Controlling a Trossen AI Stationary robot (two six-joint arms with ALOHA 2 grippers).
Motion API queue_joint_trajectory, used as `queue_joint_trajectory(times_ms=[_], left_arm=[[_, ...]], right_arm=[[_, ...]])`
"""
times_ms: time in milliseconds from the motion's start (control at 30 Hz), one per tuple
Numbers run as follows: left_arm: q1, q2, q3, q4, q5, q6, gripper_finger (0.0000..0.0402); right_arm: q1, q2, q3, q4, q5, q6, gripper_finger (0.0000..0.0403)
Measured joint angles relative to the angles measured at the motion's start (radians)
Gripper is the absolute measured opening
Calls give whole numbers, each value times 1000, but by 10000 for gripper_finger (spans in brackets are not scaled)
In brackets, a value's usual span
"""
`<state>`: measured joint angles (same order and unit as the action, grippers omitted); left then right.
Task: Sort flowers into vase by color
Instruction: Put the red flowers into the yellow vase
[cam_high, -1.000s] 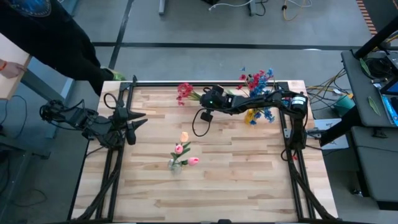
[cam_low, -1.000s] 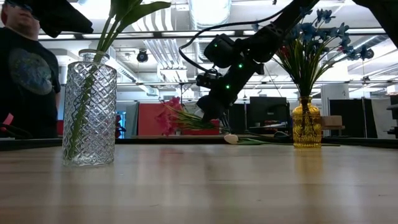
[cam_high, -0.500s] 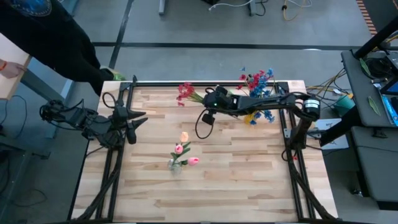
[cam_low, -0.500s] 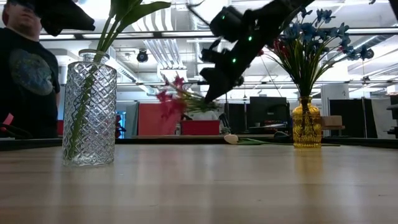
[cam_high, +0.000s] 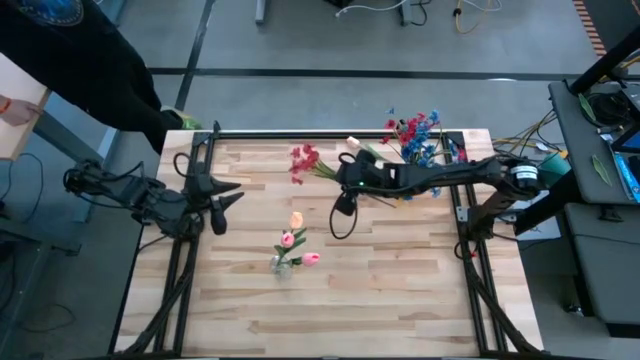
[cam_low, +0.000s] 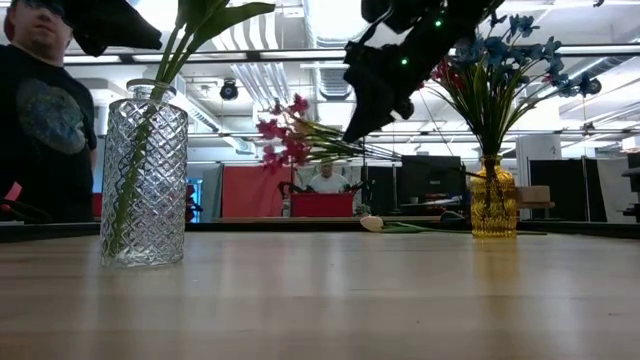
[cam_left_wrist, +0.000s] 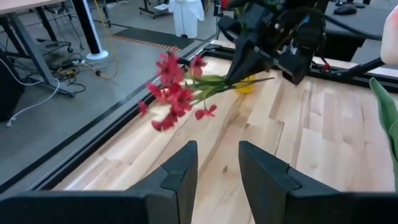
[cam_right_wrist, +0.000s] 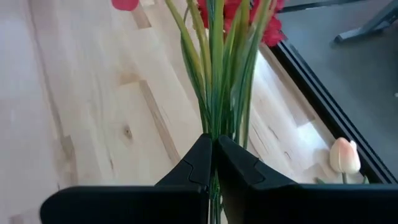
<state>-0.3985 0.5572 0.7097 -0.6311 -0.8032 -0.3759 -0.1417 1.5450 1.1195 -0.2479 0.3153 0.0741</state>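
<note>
My right gripper (cam_right_wrist: 212, 142) is shut on a bunch of red flowers (cam_high: 303, 160) above the table's far middle; the blooms (cam_low: 283, 135) point toward the table's left. A clear glass vase (cam_low: 143, 185) with pink and peach tulips (cam_high: 292, 240) stands near the table's centre. At the far right, a yellow vase (cam_low: 493, 198) holds blue and red flowers (cam_high: 422, 138). One cream tulip (cam_right_wrist: 344, 155) lies by the far edge. My left gripper (cam_left_wrist: 217, 171) waits open over the table's left side. My right gripper pinches the red bunch's green stems (cam_right_wrist: 214, 121) together between its two fingers (cam_right_wrist: 193, 165), well below the blooms. The fingers come from the table's right and lie along the stems. The bunch is lifted clear of the table, roughly level, with the blooms sticking out beyond the fingertips.
A black rail (cam_high: 330, 132) runs along the far edge. A person (cam_low: 40, 120) stands beyond the far left corner. Bare wood (cam_high: 400, 290) shows across the near half of the table.
My right gripper has risen with the red bunch, lifting it off the table, and drawn a little toward the near and right edges. The blooms now hang in the air, higher than before. The gripper has stayed shut on the stems.
</note>
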Motion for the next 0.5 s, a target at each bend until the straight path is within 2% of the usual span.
queue_joint_trajectory(times_ms=[500], left_arm=[[0, 9, 0, 18, -1, 0, 103]], right_arm=[[34, -120, -61, 37, -1, 20, 13]])
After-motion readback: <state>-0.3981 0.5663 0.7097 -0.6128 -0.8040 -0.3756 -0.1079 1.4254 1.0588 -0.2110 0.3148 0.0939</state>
